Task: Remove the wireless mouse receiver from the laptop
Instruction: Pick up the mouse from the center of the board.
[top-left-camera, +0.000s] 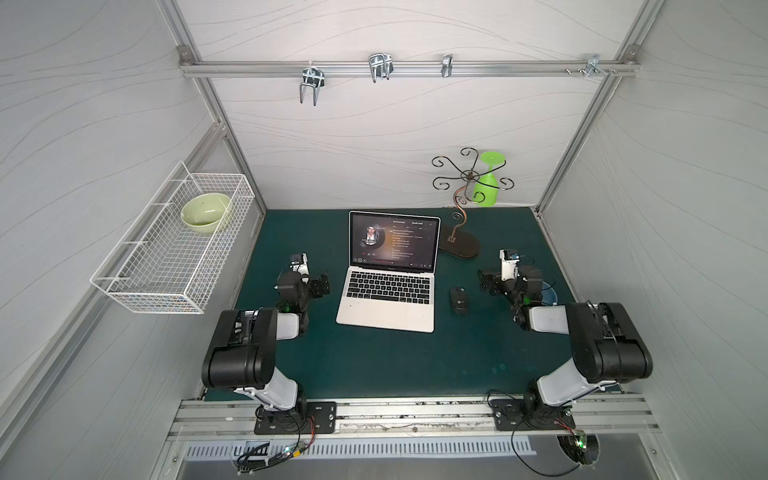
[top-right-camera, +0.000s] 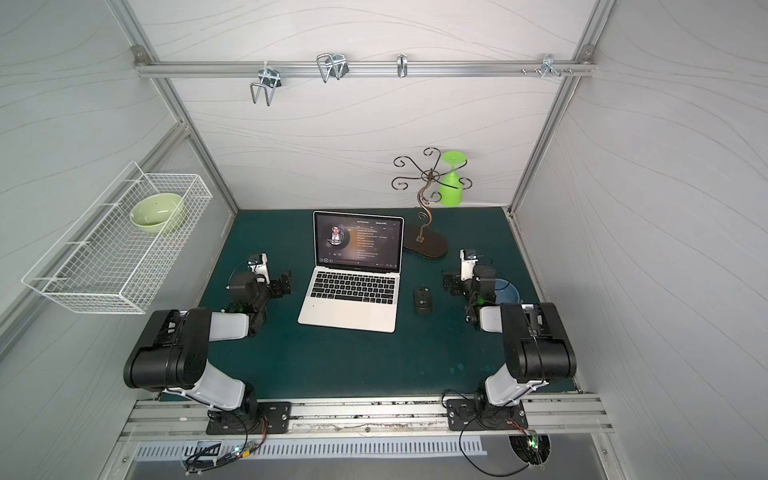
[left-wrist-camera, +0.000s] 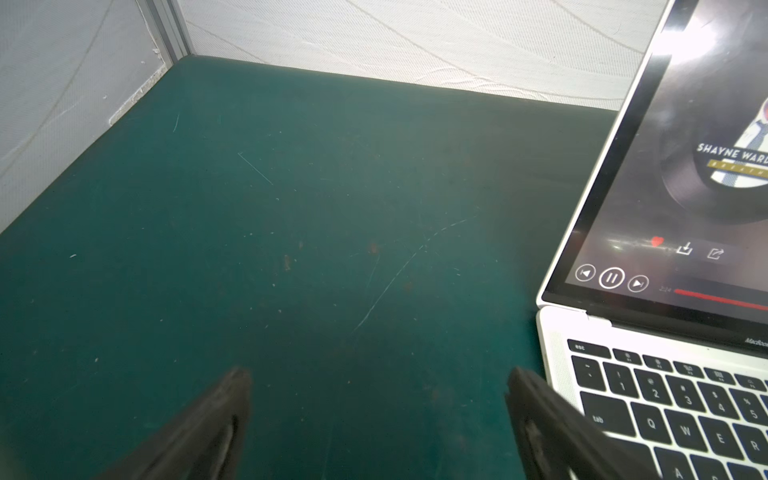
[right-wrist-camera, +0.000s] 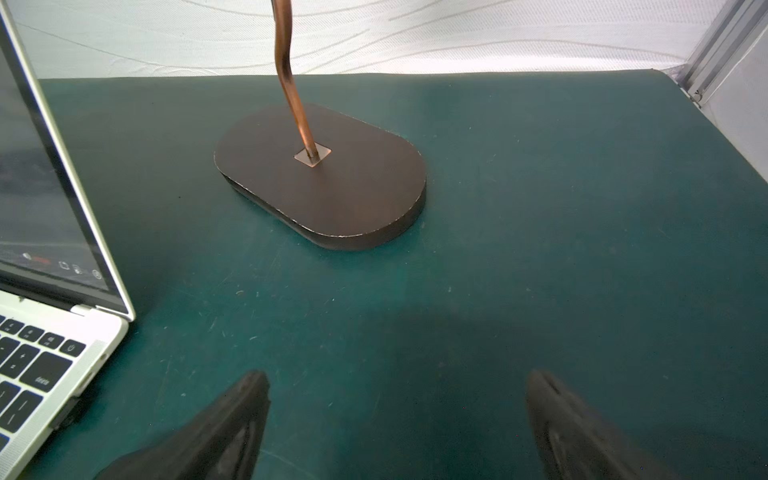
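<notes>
Apparently the small dark receiver stub (right-wrist-camera: 65, 413) juts from the right side of the slim silver laptop (top-left-camera: 384, 318), midway across the green worktop (top-left-camera: 374, 365) near its back edge. The right gripper (right-wrist-camera: 397, 376) and the left gripper (left-wrist-camera: 378, 376) hang spread and empty; a skewed pinch could slip off or drag the laptop.

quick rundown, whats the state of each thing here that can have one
laptop: lid open, screen lit, music player showing
wireless mouse receiver: plugged into the laptop's side
mouse: lying beside the laptop, untouched
left gripper: open, empty
right gripper: open, empty
green goblet: hanging upside down on the stand
green bowl: tilted in the wire basket
</notes>
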